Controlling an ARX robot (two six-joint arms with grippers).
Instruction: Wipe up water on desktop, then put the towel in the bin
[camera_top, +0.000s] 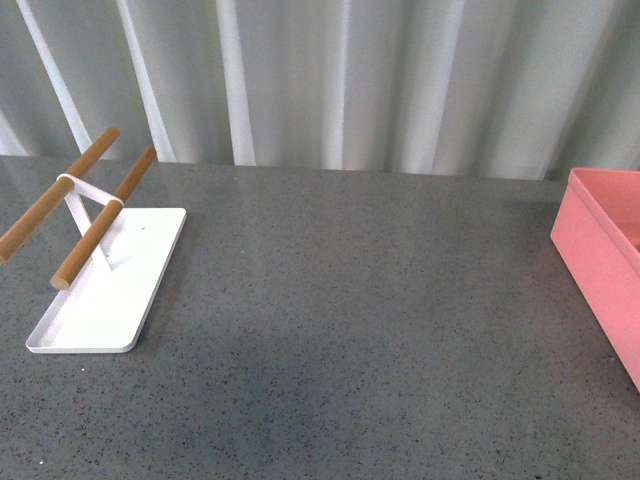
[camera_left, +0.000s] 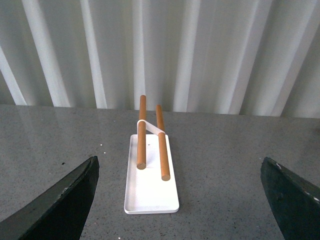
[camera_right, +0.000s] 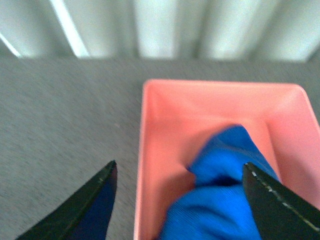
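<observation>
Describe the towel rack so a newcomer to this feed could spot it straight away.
On the speckled grey desktop, look to the robot's left side, opposite the pink bin. The rack is a flat white tray with two round wooden bars held above it on a white stand. Nothing else here is white or wooden, and it stands empty.

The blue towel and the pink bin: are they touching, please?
Touching. The right wrist view shows the blue towel lying inside the pink bin, bunched against its floor.
</observation>
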